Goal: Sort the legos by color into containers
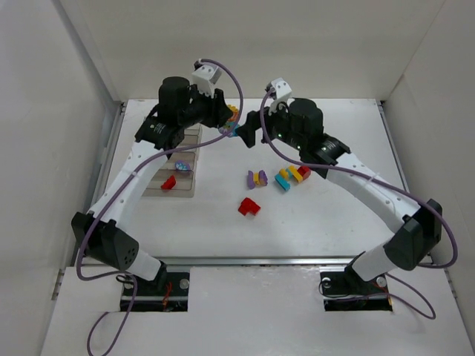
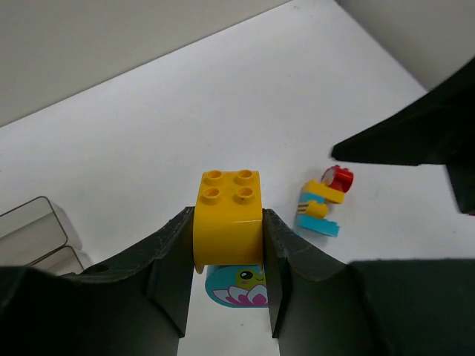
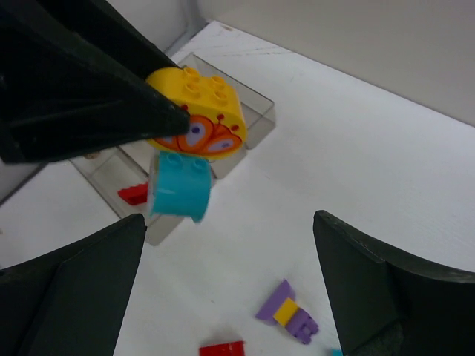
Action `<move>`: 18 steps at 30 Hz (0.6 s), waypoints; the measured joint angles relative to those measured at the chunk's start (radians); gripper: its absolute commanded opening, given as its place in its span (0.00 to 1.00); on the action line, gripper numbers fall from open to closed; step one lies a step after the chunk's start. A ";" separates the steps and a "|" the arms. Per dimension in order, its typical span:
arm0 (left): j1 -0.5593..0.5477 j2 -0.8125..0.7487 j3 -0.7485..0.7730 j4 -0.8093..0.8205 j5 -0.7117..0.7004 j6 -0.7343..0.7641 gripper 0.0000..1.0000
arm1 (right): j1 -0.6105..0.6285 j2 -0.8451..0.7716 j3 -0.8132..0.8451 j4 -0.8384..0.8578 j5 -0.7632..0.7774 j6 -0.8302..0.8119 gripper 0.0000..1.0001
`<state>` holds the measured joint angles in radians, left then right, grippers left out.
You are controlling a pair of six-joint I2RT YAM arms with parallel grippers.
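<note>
My left gripper [image 2: 227,222] is shut on a yellow lego [image 2: 228,216] with a teal lego [image 2: 237,286] stuck under it, held in the air. From above, this pair [image 1: 232,119] hangs just right of the containers' [image 1: 180,172] far end. My right gripper [image 3: 230,222] is open and holds nothing, right beside the held pair [image 3: 194,126]. The containers hold a red lego [image 1: 169,182] and a purple piece [image 1: 182,165]. On the table lie a purple-yellow cluster [image 1: 257,179], a teal-yellow-red cluster [image 1: 292,176] and a red lego [image 1: 249,207].
White walls close in the table on the left, back and right. The two arms meet over the far middle of the table, with the right gripper [image 1: 251,132] close to the left one [image 1: 228,117]. The loose legos lie between the arms.
</note>
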<state>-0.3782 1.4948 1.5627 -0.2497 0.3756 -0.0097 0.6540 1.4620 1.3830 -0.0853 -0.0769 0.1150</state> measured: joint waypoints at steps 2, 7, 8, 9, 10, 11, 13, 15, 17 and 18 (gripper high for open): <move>-0.022 -0.019 0.005 0.001 -0.016 -0.026 0.00 | 0.000 0.042 0.041 0.011 -0.041 0.037 1.00; -0.032 -0.024 0.009 -0.002 -0.051 -0.047 0.00 | 0.000 0.069 0.061 0.044 -0.114 0.106 1.00; -0.032 -0.024 0.009 -0.002 -0.060 -0.048 0.00 | 0.000 0.071 0.064 0.050 -0.126 0.118 1.00; -0.031 -0.024 0.009 -0.001 -0.069 -0.049 0.00 | 0.000 0.072 0.064 0.054 -0.135 0.129 1.00; -0.030 -0.024 0.009 0.000 -0.074 -0.050 0.00 | 0.000 0.072 0.064 0.055 -0.142 0.141 1.00; -0.030 -0.024 0.009 0.000 -0.077 -0.052 0.00 | 0.000 0.073 0.064 0.057 -0.148 0.153 1.00; -0.030 -0.024 0.009 0.000 -0.079 -0.055 0.00 | 0.000 0.079 0.064 0.068 -0.156 0.171 1.00; -0.030 -0.024 0.009 0.001 -0.081 -0.056 0.00 | 0.000 0.093 0.064 0.073 -0.160 0.186 1.00; -0.030 -0.024 0.009 0.005 -0.080 -0.060 0.00 | 0.000 0.114 0.064 0.075 -0.160 0.199 1.00; -0.030 -0.024 0.009 0.005 -0.080 -0.063 0.00 | 0.000 0.127 0.065 0.075 -0.160 0.203 1.00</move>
<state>-0.4084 1.4708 1.5715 -0.2447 0.2955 -0.0723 0.6540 1.5890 1.4483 -0.0101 -0.2367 0.3183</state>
